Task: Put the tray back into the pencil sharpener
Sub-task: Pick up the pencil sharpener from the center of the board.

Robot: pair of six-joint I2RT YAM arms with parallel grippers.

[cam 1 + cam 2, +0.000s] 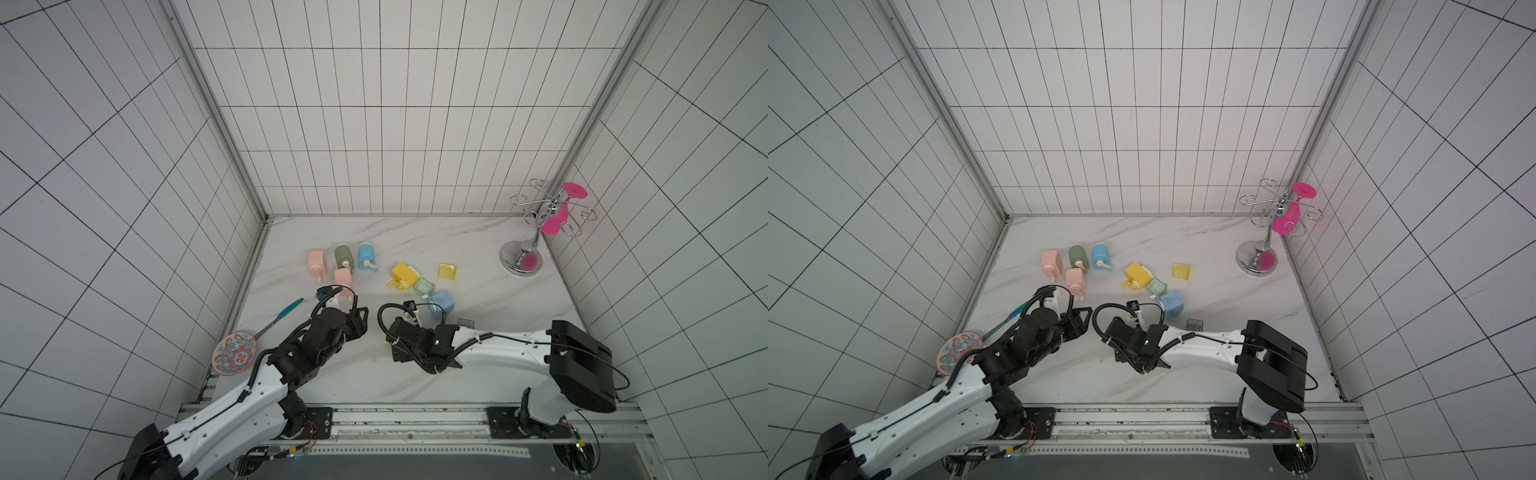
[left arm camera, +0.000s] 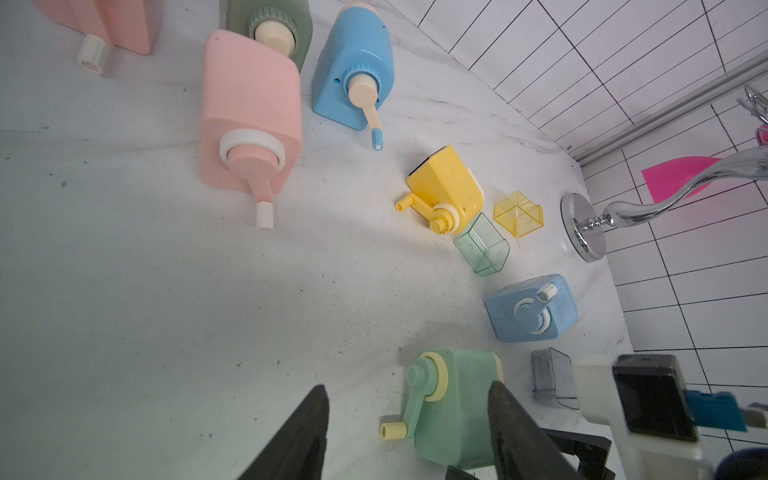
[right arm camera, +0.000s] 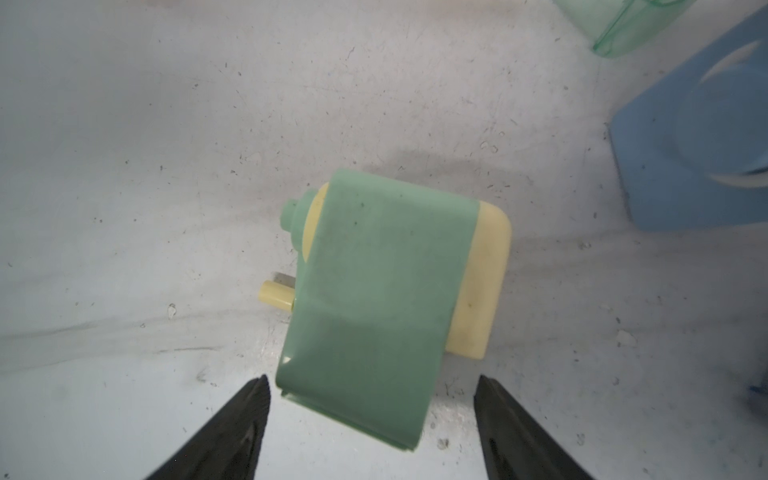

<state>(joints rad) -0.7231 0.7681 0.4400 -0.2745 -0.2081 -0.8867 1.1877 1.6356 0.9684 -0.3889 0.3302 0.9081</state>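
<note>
Three clear trays lie loose on the marble bench (image 1: 365, 378) among hand-cranked pencil sharpeners: the green tray (image 2: 482, 245) rests just beside the yellow sharpener (image 2: 446, 187), between it and a pale blue sharpener (image 2: 530, 307), while a yellow tray (image 2: 518, 212) sits near it and a grey tray (image 2: 552, 376) lies just past the pale blue one. Apart from the green tray, the mint sharpener (image 3: 374, 299) sits on the bench beneath the right arm's wrist, which hides it in both top views; its cream crank knob (image 2: 392, 430) juts from one end. The right arm (image 1: 511, 353) hangs over it; the right jaws stand released, one black finger (image 3: 245, 424) on each side of the sharpener's near end, with bare bench showing between finger and shell. The left arm (image 1: 249, 399) reaches in from the opposite side; the left jaws are likewise parted and grasp nothing, though one finger (image 2: 519, 432) crosses in front of the mint body, and whether it touches cannot be told. Farther back, a pink sharpener (image 1: 316, 259), a second pink sharpener (image 1: 343, 277), an olive sharpener (image 1: 343, 255) and a bright blue sharpener (image 1: 366, 257) cluster together. A patterned plate (image 1: 234, 352) and a teal-handled utensil (image 1: 282, 316) lie by the left wall; a chrome stand (image 1: 521, 257) holding a pink glass (image 1: 555, 220) upside down occupies the far right corner.
</note>
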